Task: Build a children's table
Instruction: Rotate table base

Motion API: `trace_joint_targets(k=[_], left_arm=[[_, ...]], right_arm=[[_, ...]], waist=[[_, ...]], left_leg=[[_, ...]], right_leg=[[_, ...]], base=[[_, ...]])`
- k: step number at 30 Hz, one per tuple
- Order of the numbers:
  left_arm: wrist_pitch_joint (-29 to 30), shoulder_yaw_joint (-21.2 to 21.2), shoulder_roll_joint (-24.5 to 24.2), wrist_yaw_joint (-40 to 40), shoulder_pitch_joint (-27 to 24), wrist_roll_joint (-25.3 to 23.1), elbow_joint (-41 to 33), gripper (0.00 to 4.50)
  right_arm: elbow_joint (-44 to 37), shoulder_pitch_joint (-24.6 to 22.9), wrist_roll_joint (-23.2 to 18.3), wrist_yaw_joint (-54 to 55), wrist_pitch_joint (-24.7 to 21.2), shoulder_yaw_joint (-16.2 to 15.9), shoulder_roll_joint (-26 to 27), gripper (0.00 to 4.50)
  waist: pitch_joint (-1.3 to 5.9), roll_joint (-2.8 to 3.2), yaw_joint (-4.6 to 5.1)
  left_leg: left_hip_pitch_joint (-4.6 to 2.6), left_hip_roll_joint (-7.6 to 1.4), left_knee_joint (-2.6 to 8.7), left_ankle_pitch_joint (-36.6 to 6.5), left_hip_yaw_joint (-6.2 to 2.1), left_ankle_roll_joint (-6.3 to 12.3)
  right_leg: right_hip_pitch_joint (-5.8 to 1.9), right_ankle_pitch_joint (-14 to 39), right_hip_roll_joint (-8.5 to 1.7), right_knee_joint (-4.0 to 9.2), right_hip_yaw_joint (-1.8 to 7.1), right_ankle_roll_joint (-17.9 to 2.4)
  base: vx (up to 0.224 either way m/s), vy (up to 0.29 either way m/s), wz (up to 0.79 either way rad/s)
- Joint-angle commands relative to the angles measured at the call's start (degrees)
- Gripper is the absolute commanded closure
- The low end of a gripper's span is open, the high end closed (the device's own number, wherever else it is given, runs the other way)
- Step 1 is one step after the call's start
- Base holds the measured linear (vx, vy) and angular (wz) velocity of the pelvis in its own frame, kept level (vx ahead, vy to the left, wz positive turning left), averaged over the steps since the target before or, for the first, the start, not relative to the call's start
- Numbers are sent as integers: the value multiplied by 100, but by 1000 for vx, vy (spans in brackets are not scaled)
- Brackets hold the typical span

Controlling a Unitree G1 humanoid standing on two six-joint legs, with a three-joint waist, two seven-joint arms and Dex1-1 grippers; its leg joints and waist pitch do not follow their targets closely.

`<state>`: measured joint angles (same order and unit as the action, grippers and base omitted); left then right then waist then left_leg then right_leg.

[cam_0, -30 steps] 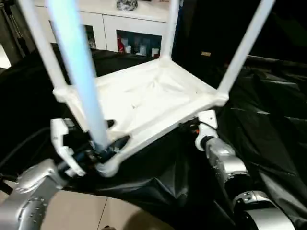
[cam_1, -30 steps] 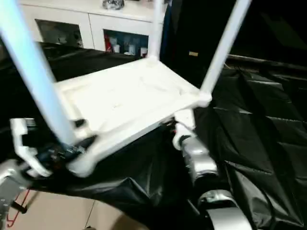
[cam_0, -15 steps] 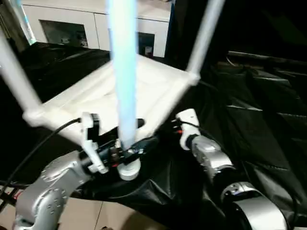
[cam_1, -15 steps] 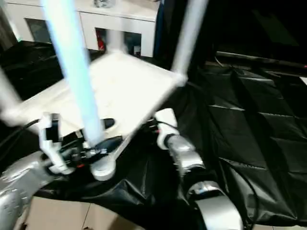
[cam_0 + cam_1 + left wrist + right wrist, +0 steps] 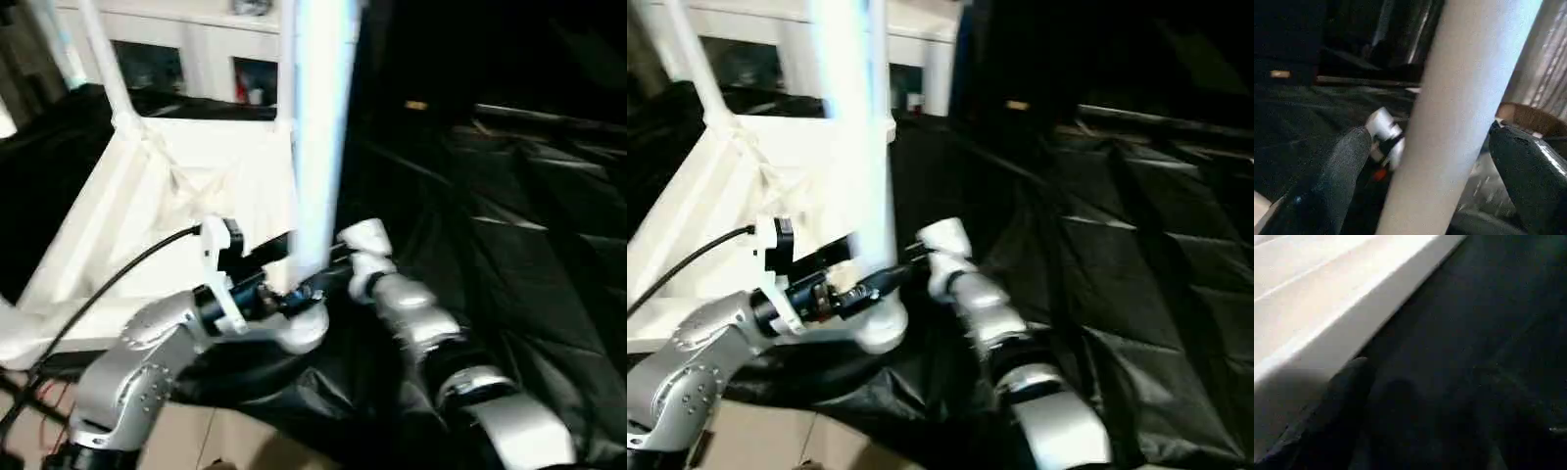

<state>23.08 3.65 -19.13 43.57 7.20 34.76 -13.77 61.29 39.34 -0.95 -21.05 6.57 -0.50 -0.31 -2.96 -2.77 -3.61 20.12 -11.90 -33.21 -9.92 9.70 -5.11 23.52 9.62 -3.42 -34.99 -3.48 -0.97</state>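
From the left eye view we see the children's table (image 5: 167, 206) lying upside down on the black sheet (image 5: 529, 196), ribbed underside up, so that the corner sockets face us and the legs can be pushed in from above; the near leg (image 5: 318, 137) stands upright at the nearest corner, and the left gripper (image 5: 294, 289) has its two black fingers set either side of that leg low down, just above the socket, which we judge is the best place to steady or twist it; the right gripper (image 5: 343, 257) reaches in under the table's edge beside that same corner, we judge to brace the top; its fingers are hidden there, so we cannot tell how they stand; behind, a white cabinet (image 5: 196, 59) with glass doors stands against the wall.

In the right eye view the scene reads the same; a far leg (image 5: 691, 59) rises from the back corner, already seated.

In the left wrist view the near leg runs between the fingers (image 5: 1334, 181); they stand wide, and whether the pads press on the tube we cannot tell.

In the right wrist view one dark finger (image 5: 1339, 401) lies close to the white rim of the table, above the black sheet; the gap between the fingers we cannot make out.
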Motion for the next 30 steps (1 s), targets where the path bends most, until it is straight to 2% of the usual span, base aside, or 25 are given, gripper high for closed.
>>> trace_joint_targets(k=[1, 2, 3, 4, 8, 11, 12, 13, 15, 16, 17, 19, 23, 24, 25, 27, 29, 30], left_arm=[[-152, -76, -67, 57, -83, -129, 4, 1], [-186, -105, -107, 72, -151, -153, 10, 1], [-186, -105, -107, 72, -151, -153, 10, 1], [-214, -166, -194, 137, -317, -144, -43, 1], [-325, -334, -349, 30, -640, -310, -35, 1], [-559, -417, -471, -333, -817, -811, 196, 1], [-759, -327, -583, -509, -837, -1238, 353, 1], [-866, -286, -622, -495, -840, -1357, 391, 1], [-877, -266, -651, -455, -837, -1368, 420, 1], [-866, -213, -713, -547, -781, -1514, 511, 1], [-866, -213, -713, -547, -781, -1514, 511, 1], [-732, -221, -691, -803, -744, -1619, 583, 1], [-856, -543, -165, -1913, -696, -1966, 607, 1], [-902, -629, -29, -2139, -702, -2000, 588, 1], [-855, -827, 297, -2598, -734, -1938, 486, 1], [-921, -978, 630, -2952, -774, -1878, 332, 1], [-1040, -947, 755, -3225, -815, -2117, 192, 1], [-1130, -797, 733, -3205, -842, -2268, 75, 1]], right_arm=[[-239, -116, -142, -36, 61, 126, -104, 82], [-343, -184, -177, -70, 46, 151, -146, 82], [-343, -184, -177, -70, 46, 151, -146, 82], [-561, -341, -221, -134, 19, 166, -239, 82], [-1182, -718, -283, -210, -132, 210, -417, 82], [-1850, -1081, -309, -242, -358, 257, -584, 82], [-2241, -1278, -312, -244, -540, 255, -686, 82], [-2445, -1377, -316, -302, -615, 238, -747, 82], [-2683, -1500, -292, -383, -664, 187, -830, 82], [-3140, -1744, -236, -647, -777, 50, -1038, 82], [-3140, -1744, -236, -647, -777, 50, -1038, 82], [-3543, -1931, -260, -732, -927, 37, -1147, 82], [-4274, -2284, -285, -411, -1179, 214, -1156, 82], [-4416, -2357, -300, -279, -1237, 282, -1120, 82], [-4700, -2517, -418, 34, -1366, 484, -975, 82], [-5147, -2767, -626, 265, -1643, 641, -822, 82], [-5509, -2978, -677, 302, -1897, 601, -762, 82], [-5692, -3134, -537, 318, -1740, 470, -727, 82]], waist=[[315, 127, -26], [311, 144, -23], [316, 123, -14], [320, 169, -22], [311, 159, -17], [299, 150, -7], [276, 147, -15], [276, 115, -24], [267, 111, -28], [268, 124, -30], [255, 132, -34], [259, 139, -32], [258, 181, -22], [260, 152, -14], [259, 154, -15], [268, 128, -12], [274, 123, -9], [277, 91, -17]], left_leg=[[-40, -93, 408, -1978, -2, -176], [-37, -96, 410, -1989, -6, -181], [-35, -96, 410, -2002, -6, -174], [-40, -90, 405, -1986, -6, -180], [-17, -85, 410, -1936, -6, -141], [-25, -80, 417, -2007, -9, -112], [-50, -76, 418, -2149, -8, -97], [-39, -65, 422, -2144, -22, -79], [-48, -75, 428, -2217, -32, -84], [-55, -76, 423, -2237, -32, -97], [-59, -71, 428, -2280, -33, -88], [-47, -66, 426, -2341, -42, -84], [-51, -56, 404, -2323, -43, -94], [-37, -41, 396, -2311, -43, -89], [-47, -35, 388, -2306, -37, -81], [-46, -26, 376, -2316, -50, -58], [-25, -29, 387, -2306, -57, -23], [13, -49, 413, -2237, -74, 16]], right_leg=[[-250, 1793, -333, 425, 250, -851], [-247, 1792, -333, 421, 251, -847], [-251, 1805, -328, 420, 247, -839], [-249, 1776, -332, 427, 249, -864], [-271, 1725, -304, 429, 249, -823], [-262, 1952, -289, 465, 241, -725], [-224, 2272, -286, 513, 238, -571], [-239, 2507, -296, 533, 234, -439], [-209, 2812, -320, 571, 229, -351], [-194, 2857, -326, 574, 230, -352], [-189, 2895, -300, 596, 223, -312], [-191, 2955, -312, 599, 219, -308], [-172, 2970, -299, 629, 203, -264], [-187, 3087, -295, 650, 183, -197], [-173, 3127, -293, 669, 185, -171], [-163, 3235, -282, 698, 156, -58], [-171, 3170, -275, 697, 156, -5], [-188, 3041, -284, 679, 159, 29]], base=[[0, 0, 0], [0, 0, 0], [0, 0, 0], [0, 0, 0], [0, 0, 0], [0, 0, 0], [0, 0, 0], [0, 0, 0], [0, 0, 0], [0, 0, 0], [0, 0, 0], [0, 0, 0], [0, 0, 0], [0, 0, 0], [0, 0, 0], [0, 0, 0], [0, 0, 0], [0, 0, 0]])
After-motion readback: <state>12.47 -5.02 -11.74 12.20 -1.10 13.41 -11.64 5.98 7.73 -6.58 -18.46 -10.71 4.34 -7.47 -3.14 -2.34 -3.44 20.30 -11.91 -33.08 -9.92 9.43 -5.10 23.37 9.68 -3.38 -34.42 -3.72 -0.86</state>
